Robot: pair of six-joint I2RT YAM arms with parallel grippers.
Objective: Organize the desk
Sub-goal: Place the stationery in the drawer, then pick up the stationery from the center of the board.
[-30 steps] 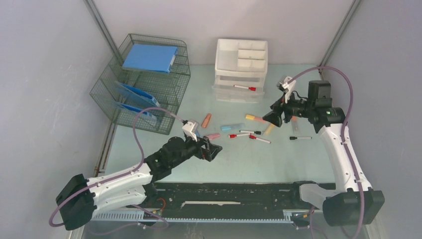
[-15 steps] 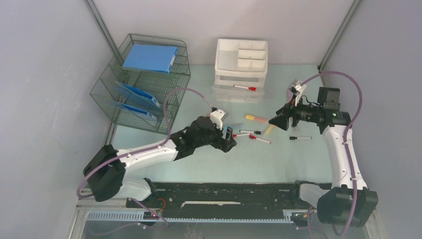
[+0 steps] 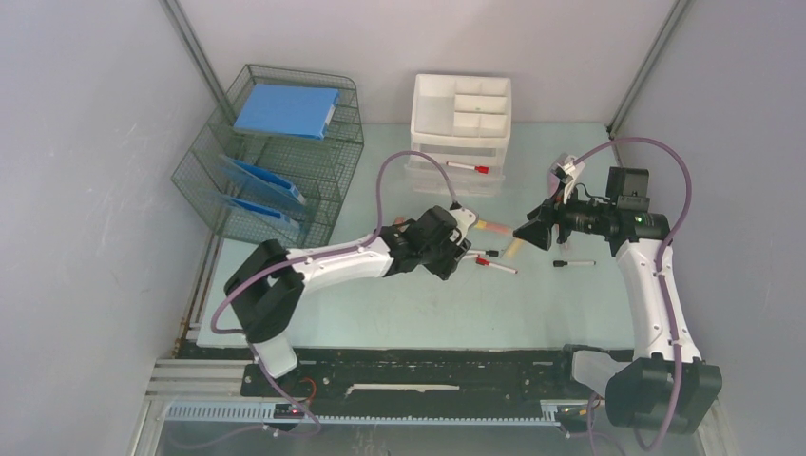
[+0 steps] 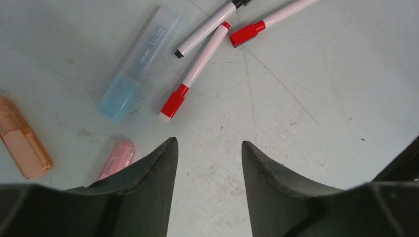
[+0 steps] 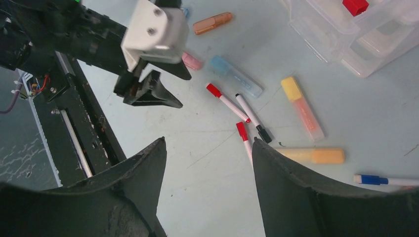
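**Desk and grippers**

I see the smooth, pale mint-green rectangular desk (image 3: 380, 313) filling the cell floor, faintly scratched (red-capped white marker pens (image 4: 196, 70) lie mid-surface). Left gripper (image 4: 208, 143) hangs above it, fingers spread, empty; right gripper (image 5: 208, 143) likewise.

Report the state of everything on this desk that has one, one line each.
left gripper, jaws open, empty, over the desk
right gripper, jaws open, empty
red-capped marker, capped, lying flat
blue highlighter, capped, lying flat
yellow highlighter, capped, lying flat
drawer unit, upright, stored marker inside a clear drawer
wire rack, upright, blue folder flat on top tier
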